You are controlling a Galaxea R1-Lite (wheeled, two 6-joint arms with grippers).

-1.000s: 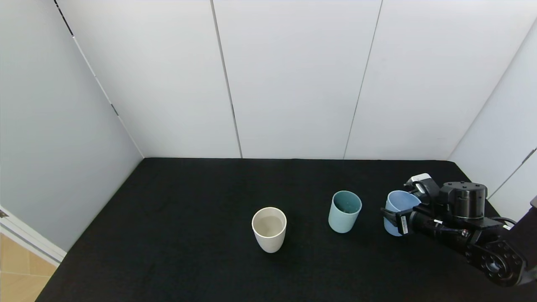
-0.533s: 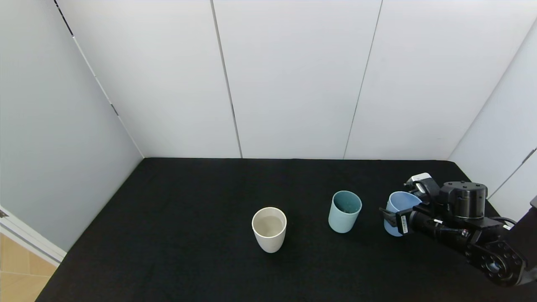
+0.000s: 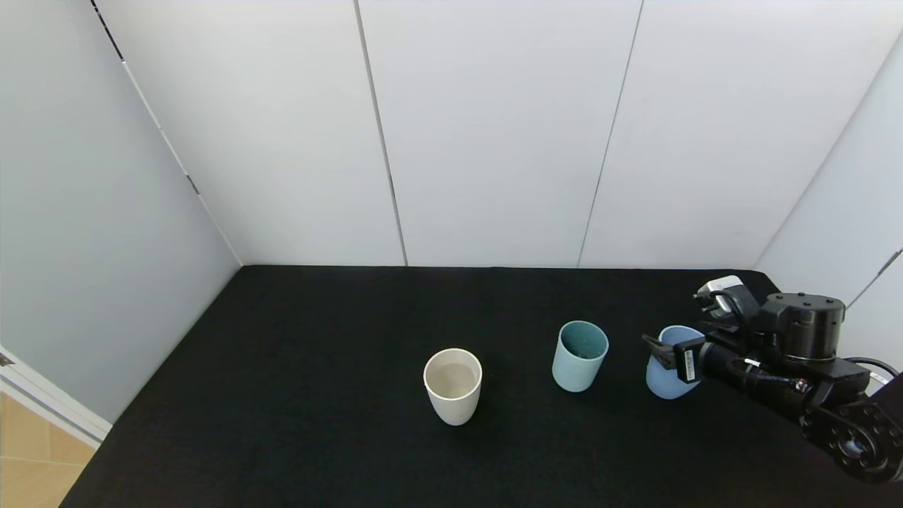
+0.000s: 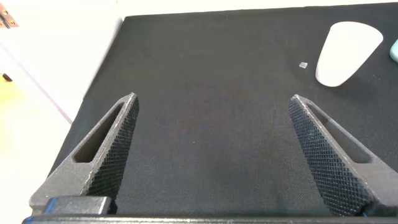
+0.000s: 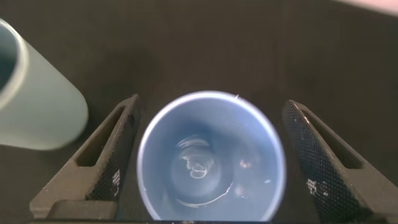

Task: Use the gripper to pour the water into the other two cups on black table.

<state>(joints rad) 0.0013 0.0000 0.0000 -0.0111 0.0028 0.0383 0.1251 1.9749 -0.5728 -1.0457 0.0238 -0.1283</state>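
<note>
White panelled walls are seen behind a black table (image 3: 296,395) filling the lower half of the head view. A cream cup (image 3: 453,385) is placed lower centre, a teal cup (image 3: 580,355) to its right, a blue cup (image 3: 667,374) further right; all stand upright. The right gripper (image 5: 208,158) is extended level from the lower right corner, fingers (image 5: 106,155) spread either side of the blue cup's rim, a gap visible. A little water (image 5: 198,177) lies inside. The left gripper (image 4: 214,155) is held spread above bare cloth.

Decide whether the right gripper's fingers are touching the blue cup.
Apart. In the right wrist view, dark gaps separate both fingers from the blue cup standing between them.
</note>
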